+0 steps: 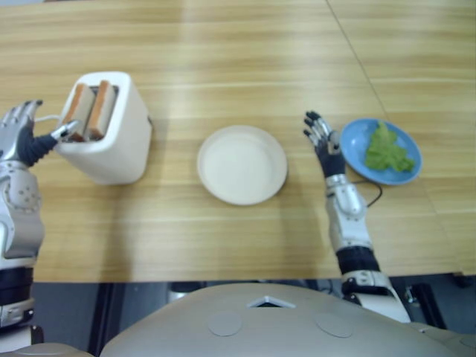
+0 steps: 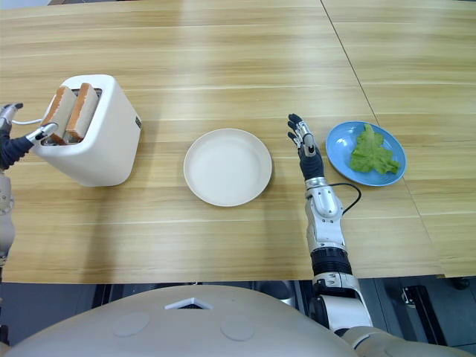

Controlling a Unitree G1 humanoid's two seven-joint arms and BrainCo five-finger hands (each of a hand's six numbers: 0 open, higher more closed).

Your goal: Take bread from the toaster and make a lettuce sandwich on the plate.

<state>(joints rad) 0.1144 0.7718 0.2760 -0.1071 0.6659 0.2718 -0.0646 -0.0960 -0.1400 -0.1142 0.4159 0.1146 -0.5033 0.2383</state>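
While two bread slices [image 1: 93,111] stand in the white toaster [image 1: 115,152] at the left of the table [image 1: 223,59], the left hand [image 1: 21,134] sits beside it, fingers spread, one tip at the slot rim, gripping nothing. White plate [image 1: 242,165]: centre. Right hand [image 1: 325,141]: fingers straight, holding nothing, between the plate and the blue dish [image 1: 355,141] of lettuce [image 1: 387,151].

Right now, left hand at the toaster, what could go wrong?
The left hand sits at the edge of the white toaster beside the two bread slices; a sideways pull could tip or slide the toaster. The slices stand close together, so lifting one may drag the other. The right hand is close to the blue dish of lettuce and might nudge it.
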